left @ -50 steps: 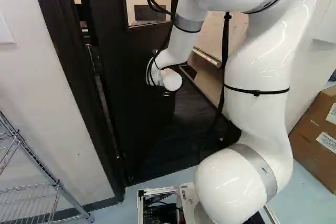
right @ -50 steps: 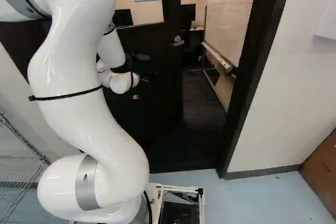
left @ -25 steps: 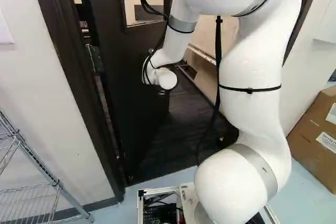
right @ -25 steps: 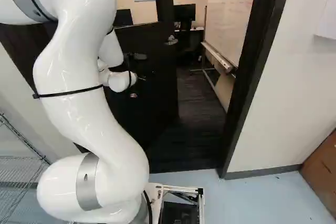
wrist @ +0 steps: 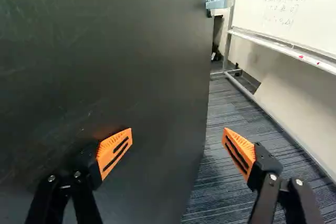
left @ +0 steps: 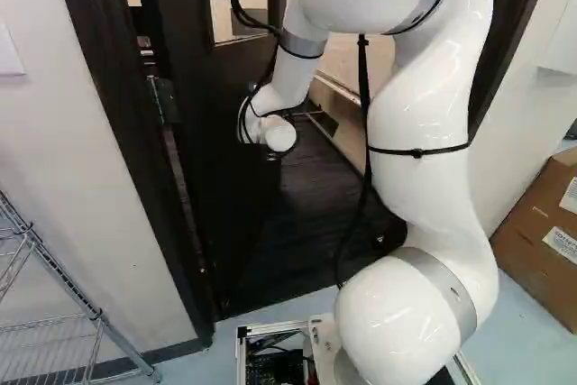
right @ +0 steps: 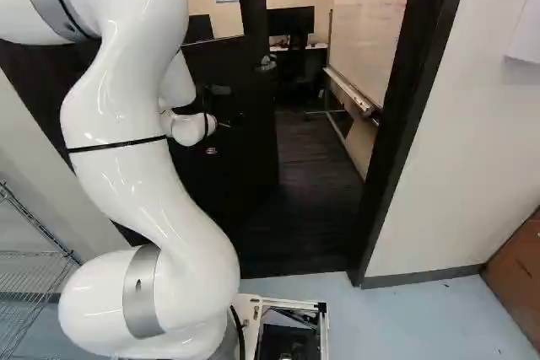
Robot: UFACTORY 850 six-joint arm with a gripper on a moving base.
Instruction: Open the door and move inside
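Dark flat-faced door (wrist: 131, 66) is standing ahead of the black orange-padded gripper (wrist: 177, 130), whose two fingers are sitting wide apart, clamping nothing, and its upright free edge (wrist: 206, 93), with silver metal lever handle (wrist: 219, 3), is running between their lines, so any push is probably needing door-side contact.

a flat dark door (wrist: 147, 51), fitted with a silver metal handle (wrist: 219, 2), is faced by parted black fingers (wrist: 262, 174) with orange pads (wrist: 114, 151); beyond, a white board (wrist: 294, 19) is seen.
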